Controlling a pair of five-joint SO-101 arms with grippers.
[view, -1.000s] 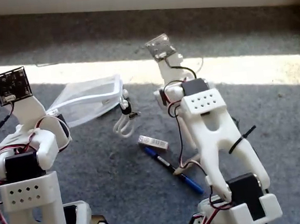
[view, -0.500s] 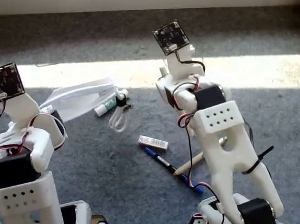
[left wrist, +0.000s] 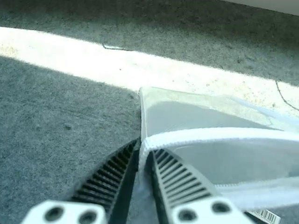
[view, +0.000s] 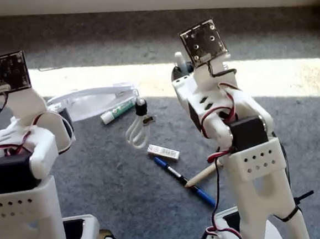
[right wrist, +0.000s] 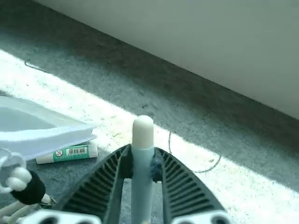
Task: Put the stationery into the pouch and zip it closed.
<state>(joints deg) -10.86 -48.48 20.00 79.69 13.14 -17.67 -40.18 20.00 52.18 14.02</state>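
Covering the whole scene is a grey carpet [view: 292,114] with a band of sunlight across it, and both white arms stand on it side by side. The translucent pouch [view: 92,100] lies in front of the left arm, half in the sun. The left hand [left wrist: 142,147] is clenched on the pouch's white-edged rim, pinching it between the ribbed fingers [left wrist: 175,179].

A white cord loop [view: 137,131] with a black toggle lies just beside the pouch's mouth, between the two arms. Nearer the arm bases, a blue pen [view: 184,181] and a wooden pencil [view: 203,174] lie crossed, the pencil partly hidden behind the right arm. A green-and-white tube [view: 118,110] rests at the pouch's mouth, touching its rim. A small white eraser [view: 163,152] sits close to the pen's upper end.

The right hand [right wrist: 140,156] is raised above the carpet, well apart from the pouch, grasping a pale blue stick [right wrist: 142,135] whose white tip stands up between its fingers.
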